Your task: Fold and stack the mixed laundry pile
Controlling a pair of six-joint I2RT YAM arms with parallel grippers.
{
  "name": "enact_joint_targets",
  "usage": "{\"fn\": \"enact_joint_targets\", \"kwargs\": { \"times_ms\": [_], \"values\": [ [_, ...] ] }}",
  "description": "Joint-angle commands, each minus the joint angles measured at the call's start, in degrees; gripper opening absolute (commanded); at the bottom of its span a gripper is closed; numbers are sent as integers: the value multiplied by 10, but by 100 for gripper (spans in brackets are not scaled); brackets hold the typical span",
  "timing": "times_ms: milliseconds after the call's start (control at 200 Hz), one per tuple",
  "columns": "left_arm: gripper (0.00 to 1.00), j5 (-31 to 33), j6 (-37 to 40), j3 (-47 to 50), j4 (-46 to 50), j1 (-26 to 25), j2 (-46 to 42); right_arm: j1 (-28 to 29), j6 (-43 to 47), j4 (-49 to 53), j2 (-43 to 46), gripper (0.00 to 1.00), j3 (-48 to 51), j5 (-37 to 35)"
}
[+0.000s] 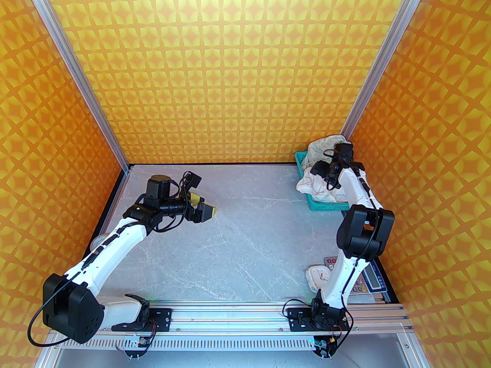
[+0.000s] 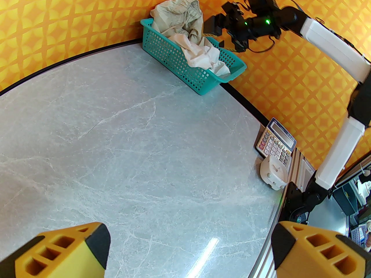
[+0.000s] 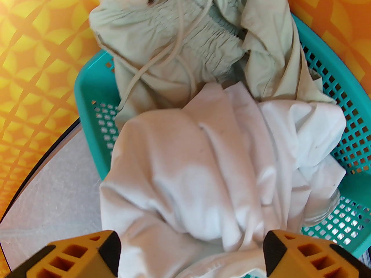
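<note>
Though orange-walled, grey marble tabletop (image 1: 245,236)

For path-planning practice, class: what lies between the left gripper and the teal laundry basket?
Only bare grey table separates the left gripper from the teal basket; the left wrist view shows that stretch best.

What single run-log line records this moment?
right end effector: open over T-shirt in basket | left end effector: open, empty
</note>
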State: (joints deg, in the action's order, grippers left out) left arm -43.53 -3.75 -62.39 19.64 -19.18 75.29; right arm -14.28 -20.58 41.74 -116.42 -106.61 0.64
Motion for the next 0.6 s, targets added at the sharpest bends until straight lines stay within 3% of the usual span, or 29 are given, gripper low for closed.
{"fn": "enact_joint_targets", "kwargs": {
  "times_ms": [0, 385, 595],
  "values": [
    [97, -17, 31, 2, 21, -2, -9, -3, -3, 40, -18, 88, -12, -7],
    [97, -17, 28, 1, 20, -1, -8, -7, 9, 55, -64, 77, -16, -12],
    [97, -17, 37, 0, 27, -1, -13, -15, 4, 24, -75, 44, 5, 11]
  ]
}}
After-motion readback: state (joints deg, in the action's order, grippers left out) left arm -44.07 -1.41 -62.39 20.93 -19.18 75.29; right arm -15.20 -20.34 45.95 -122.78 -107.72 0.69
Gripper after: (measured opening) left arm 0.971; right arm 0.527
